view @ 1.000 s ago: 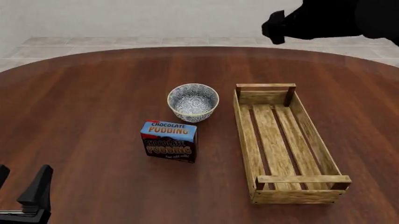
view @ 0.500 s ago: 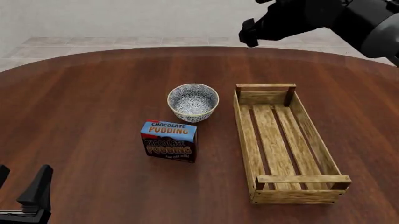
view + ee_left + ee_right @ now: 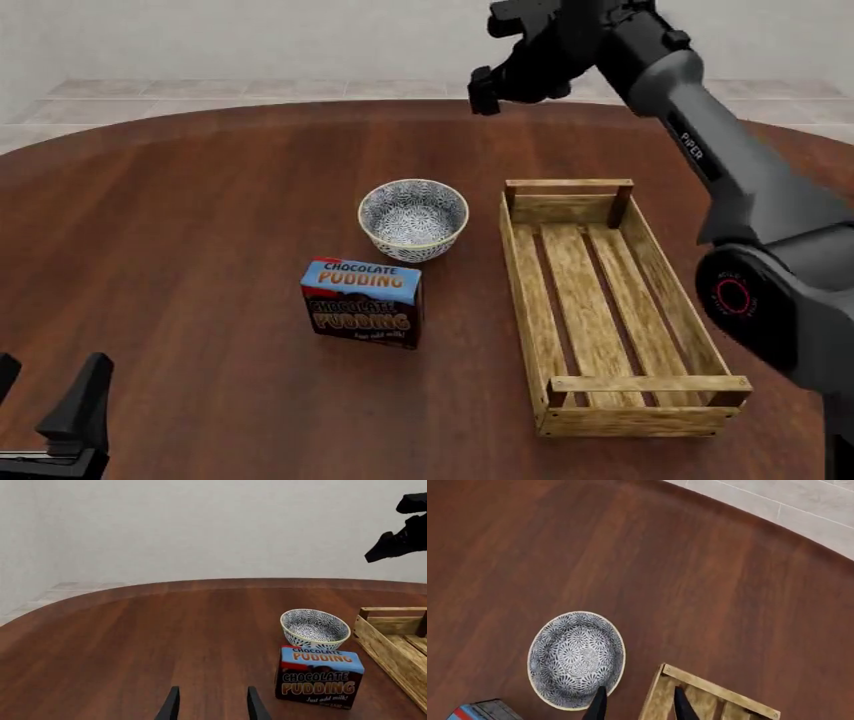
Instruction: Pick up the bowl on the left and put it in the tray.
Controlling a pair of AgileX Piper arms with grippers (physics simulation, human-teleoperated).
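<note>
The bowl [image 3: 412,219] sits upright near the bench's [image 3: 187,230] middle, just beside the tray's [image 3: 527,300] far left corner but apart from it, with the pudding box [image 3: 362,301] close on its near side. My right jaws [image 3: 483,92] hang high over the far edge, spread and empty. My left jaws [image 3: 54,420] rest spread at the near left corner. Bare wood lies open left of the bowl.

My front camera looks down and forward across the desk [image 3: 187,220]. My left wrist camera sits low, facing forward; my right wrist camera looks steeply down. All share the bowl [image 3: 412,218].
</note>
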